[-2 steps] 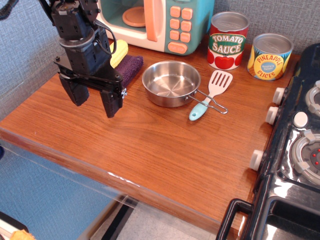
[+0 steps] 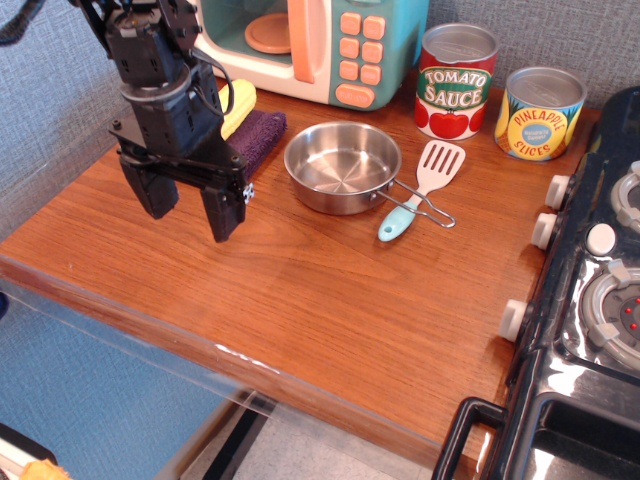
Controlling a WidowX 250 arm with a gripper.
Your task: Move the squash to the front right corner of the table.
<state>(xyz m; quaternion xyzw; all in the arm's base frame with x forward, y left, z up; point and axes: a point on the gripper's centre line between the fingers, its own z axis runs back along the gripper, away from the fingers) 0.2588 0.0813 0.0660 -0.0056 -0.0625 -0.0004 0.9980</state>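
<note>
1. The gripper (image 2: 190, 205) hangs over the back left part of the table (image 2: 330, 300), its two black fingers (image 2: 222, 210) spread apart and pointing down with nothing between them.
2. The squash (image 2: 238, 104) lies at the back of the table, just behind the gripper's body — only a yellow bumpy portion shows, the rest hidden by the arm. It rests on or against a purple cloth (image 2: 260, 135), beside the front of the toy microwave (image 2: 310, 45).
3. A small steel pan (image 2: 342, 166) sits right of the cloth, its wire handle reaching toward the right.
4. A spatula (image 2: 420, 190) with a white slotted blade and light blue grip lies just beside the pan, crossing its handle.
5. Two cans stand at the back right — a tomato sauce can (image 2: 456, 80) and a pineapple slices can (image 2: 540, 112), near each other but apart.
6. The black toy stove (image 2: 590, 300) borders the table on the right, its white knobs facing the wood.
7. The front right corner of the table, next to the stove, holds no object.
</note>
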